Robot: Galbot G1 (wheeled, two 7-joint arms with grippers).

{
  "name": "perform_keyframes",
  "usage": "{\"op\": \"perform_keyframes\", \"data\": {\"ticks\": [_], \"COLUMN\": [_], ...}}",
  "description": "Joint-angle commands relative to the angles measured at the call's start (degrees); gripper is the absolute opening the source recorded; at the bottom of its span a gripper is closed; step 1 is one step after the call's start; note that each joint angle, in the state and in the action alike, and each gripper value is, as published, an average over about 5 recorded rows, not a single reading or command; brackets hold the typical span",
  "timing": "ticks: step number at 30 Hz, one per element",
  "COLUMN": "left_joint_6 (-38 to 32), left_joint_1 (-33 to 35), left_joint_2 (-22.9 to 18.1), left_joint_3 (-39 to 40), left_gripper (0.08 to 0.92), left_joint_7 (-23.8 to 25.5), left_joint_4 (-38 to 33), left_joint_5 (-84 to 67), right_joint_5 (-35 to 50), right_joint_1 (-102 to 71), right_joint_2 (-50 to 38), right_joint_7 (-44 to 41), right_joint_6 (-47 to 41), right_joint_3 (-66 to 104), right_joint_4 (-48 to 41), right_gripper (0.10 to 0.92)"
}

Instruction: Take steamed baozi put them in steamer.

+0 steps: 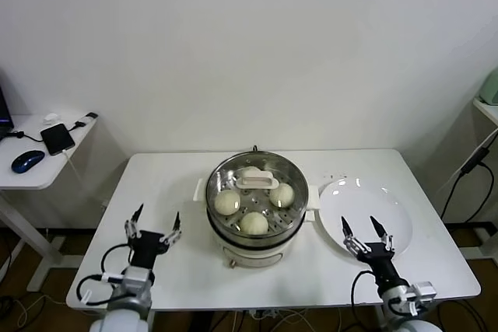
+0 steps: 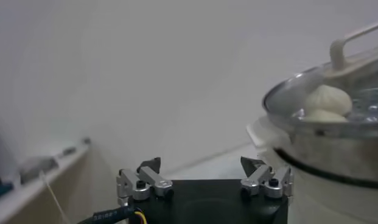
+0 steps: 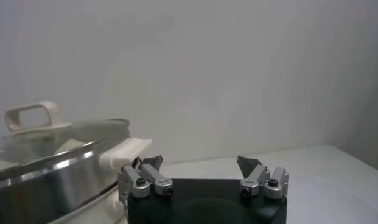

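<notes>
While baozi (image 1: 254,222) are sitting under the glass lid (image 1: 255,181) in the steamer (image 1: 233,250) | left gripper (image 1: 155,223) and right gripper (image 1: 362,232) are idling spread, empty | plate (image 1: 393,227) bare: withdrawing cleanly is probably what matters

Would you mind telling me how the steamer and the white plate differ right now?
The steamer is a deep, shiny steel pot; the plate is flat and white. The steamer holds baozi under a glass lid; the plate holds nothing. The steamer sits mid-table; the plate lies on its right, under the right gripper. Both are round.
</notes>
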Motion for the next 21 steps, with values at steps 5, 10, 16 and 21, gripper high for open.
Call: {"op": "perform_keyframes", "data": {"ticks": [5,10,16,21], "left_joint_6": [1.64,0.64,1.24,1.39], "left_joint_1": [9.85,11.52,13.05,13.88], "left_joint_2": [1.86,2.04,2.32,2.38], "left_joint_3": [-3.32,-2.56,-2.54,-2.92], "left_gripper": [0.823,0.823,0.823,0.823], "left_joint_7": [-1.09,-1.05,-0.20,-0.40], "left_joint_4": [-0.85,-2.32,-3.97,-5.06], "left_joint_5": [-17.11,-15.90,-15.88,-16.45], "right_joint_5": [-1.09,-1.27,-1.85,-1.99], "right_joint_1": [-9.95,-10.94,-10.84,-11.24], "right_joint_2": [-6.16,-6.67,-5.43,-5.95], "right_joint_7": [0.61,0.70,0.44,0.34], "right_joint_6": [3.60,2.87,2.89,2.60], "right_joint_3": [-0.32,-1.27,-1.91,-1.16], "right_joint_4": [4.23,4.83,5.66,6.32], "right_gripper": [0.823,0.823,0.823,0.823]}}
